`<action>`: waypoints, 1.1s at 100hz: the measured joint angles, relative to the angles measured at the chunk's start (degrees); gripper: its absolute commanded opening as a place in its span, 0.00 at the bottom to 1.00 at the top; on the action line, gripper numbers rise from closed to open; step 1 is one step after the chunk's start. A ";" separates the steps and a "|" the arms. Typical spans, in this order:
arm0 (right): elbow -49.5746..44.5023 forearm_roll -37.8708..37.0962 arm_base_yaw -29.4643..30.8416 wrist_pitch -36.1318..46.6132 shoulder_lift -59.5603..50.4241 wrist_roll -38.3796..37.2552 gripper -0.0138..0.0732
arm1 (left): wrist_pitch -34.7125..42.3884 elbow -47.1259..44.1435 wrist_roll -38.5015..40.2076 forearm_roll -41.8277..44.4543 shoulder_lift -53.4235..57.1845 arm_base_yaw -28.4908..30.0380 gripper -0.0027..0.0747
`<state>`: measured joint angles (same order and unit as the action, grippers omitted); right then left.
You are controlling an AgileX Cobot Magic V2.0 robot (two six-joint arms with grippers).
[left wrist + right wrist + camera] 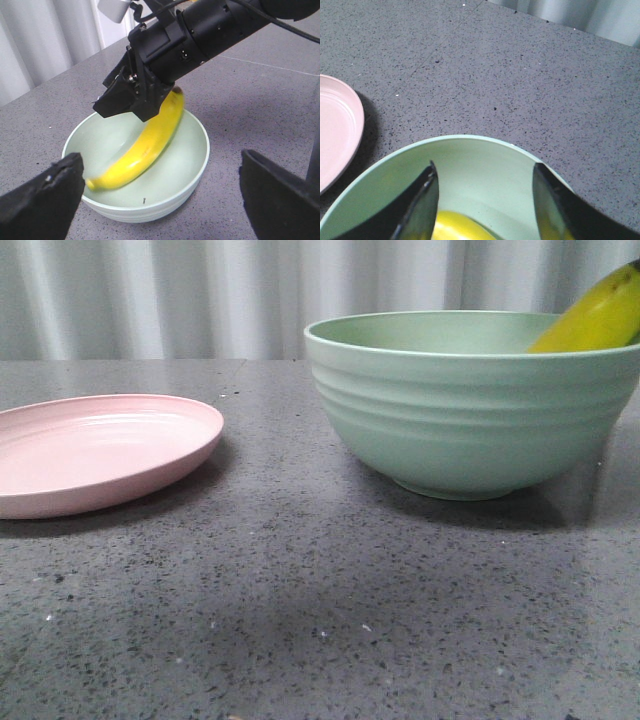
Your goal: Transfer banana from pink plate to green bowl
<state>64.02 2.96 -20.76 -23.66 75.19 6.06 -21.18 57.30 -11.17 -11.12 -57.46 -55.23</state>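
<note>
Banana lies inside the green bowl, long axis diagonal from lower left to upper centre; the front view shows only its tip at upper right. Pink plate rests on the desk at left. Right end effector is open near the banana's upper end. Left end effector is spread.

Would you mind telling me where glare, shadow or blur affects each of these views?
Front view: soft glare on the pink plate, a dark shadow under the green bowl, and a broad faint shadow across the near table. Left wrist view: the left gripper's fingers are blurred; the banana is slightly soft at its tip. Right wrist view: the right gripper's fingers are out of focus.
</note>
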 measured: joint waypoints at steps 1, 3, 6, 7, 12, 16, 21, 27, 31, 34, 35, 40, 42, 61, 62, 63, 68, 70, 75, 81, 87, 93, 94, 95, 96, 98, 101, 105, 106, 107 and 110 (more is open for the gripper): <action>0.00 0.00 0.00 0.00 0.00 0.00 0.56 | 0.00 0.00 0.00 0.00 0.00 0.00 0.79; 0.00 0.00 0.00 0.00 0.00 0.00 0.56 | 0.00 0.00 0.00 0.00 0.00 0.00 0.79; 0.00 0.00 0.00 0.00 0.00 0.00 0.56 | 0.00 0.00 0.00 0.00 0.00 0.00 0.79; 0.00 0.00 0.00 0.00 0.00 0.00 0.56 | 0.00 0.00 0.00 0.00 0.00 0.00 0.79; 0.00 0.00 0.00 0.00 -0.30 0.00 0.55 | 0.00 0.00 0.00 0.00 0.00 0.00 0.78; 0.00 0.00 0.00 0.00 -0.75 0.00 0.53 | 0.00 0.00 0.00 0.00 0.00 0.00 0.75; 0.00 0.00 0.00 -0.27 -1.86 0.00 0.47 | -0.11 0.00 0.00 0.00 0.00 0.00 0.67; 0.00 0.00 0.00 -1.07 -3.22 0.00 0.34 | -0.36 0.00 0.00 0.00 0.00 0.00 0.50; 0.00 0.00 0.00 -2.05 -4.31 0.00 0.25 | -0.72 0.00 0.00 0.00 0.00 0.00 0.37; 0.00 0.00 0.00 -2.88 -5.06 0.00 0.15 | -1.02 0.00 0.00 0.00 0.00 0.00 0.28; 0.00 0.00 0.00 -3.32 -5.40 0.00 0.13 | -1.04 0.00 0.00 0.00 0.00 0.00 0.26; 0.00 0.00 0.00 -4.90 -6.59 0.00 0.08 | -1.66 0.00 0.00 0.00 0.00 0.00 0.10; 0.00 0.00 0.00 -5.61 -7.08 0.00 0.09 | -1.88 0.00 0.00 0.00 0.00 0.00 0.04; -0.12 -0.04 0.00 -11.11 -11.65 0.00 0.09 | -2.17 -0.37 0.00 0.00 0.00 0.00 0.01; -0.24 -0.04 0.00 -11.21 -11.88 0.00 0.09 | -2.17 -0.57 0.00 0.00 0.00 0.00 0.01; -0.24 -0.04 0.00 -11.40 -12.33 0.00 0.09 | -2.17 -0.66 0.00 0.00 0.00 0.00 0.01; -1.27 -0.04 0.00 -11.62 -14.23 0.00 0.09 | -1.81 -1.54 0.00 0.00 0.12 0.00 0.01; -1.85 -0.04 0.00 -11.62 -15.14 0.00 0.09 | -1.55 -2.05 0.00 -0.11 0.13 0.00 0.01; -3.56 -0.04 0.00 -11.62 -17.55 0.00 0.09 | -0.97 -3.45 0.00 -0.51 0.71 0.00 0.01; -6.52 -0.04 0.00 -11.13 -20.67 0.00 0.09 | 0.61 -5.78 0.00 -0.75 1.88 0.00 0.01; -9.70 -0.04 0.00 -9.90 -24.63 0.00 0.09 | 2.82 -8.31 0.00 -0.76 3.39 0.00 0.01; -13.68 -0.04 0.00 -7.87 -29.10 0.00 0.09 | 5.57 -11.49 0.00 -0.95 5.48 0.00 0.01; -14.14 -0.04 0.00 -7.62 -29.62 0.00 0.09 | 6.30 -11.86 0.00 -0.89 5.74 0.00 0.01; -15.05 -0.04 0.00 -7.34 -30.14 0.00 0.09 | 6.64 -12.62 0.00 -1.00 6.27 0.00 0.01; -15.51 -0.04 0.00 -6.75 -31.21 0.00 0.09 | 6.98 -13.01 0.00 -0.99 6.54 0.00 0.01; -16.87 -0.04 0.00 -5.92 -32.81 0.00 0.09 | 8.06 -14.16 0.00 -1.11 7.37 0.00 0.01; -18.66 -0.04 0.00 -4.78 -34.97 0.00 0.09 | 9.88 -15.69 0.00 -1.24 8.53 0.00 0.01; -21.33 -0.04 0.00 -3.08 -38.19 0.00 0.09 | 11.46 -18.02 0.00 -1.33 10.37 0.00 0.01; -22.19 -0.04 0.00 -2.83 -38.74 0.00 0.09 | 12.02 -18.39 0.00 -1.33 11.01 0.00 0.01; -22.60 -0.04 0.00 -2.33 -39.87 0.00 0.09 | 12.30 -19.13 0.00 -1.33 11.33 0.00 0.01; -24.24 -0.04 0.00 -1.22 -42.10 0.00 0.09 | 13.31 -20.61 0.00 -1.33 12.59 0.00 0.01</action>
<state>39.78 2.92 -20.76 -24.88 33.09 6.06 -7.87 36.69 -11.17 -12.45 -44.88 -55.23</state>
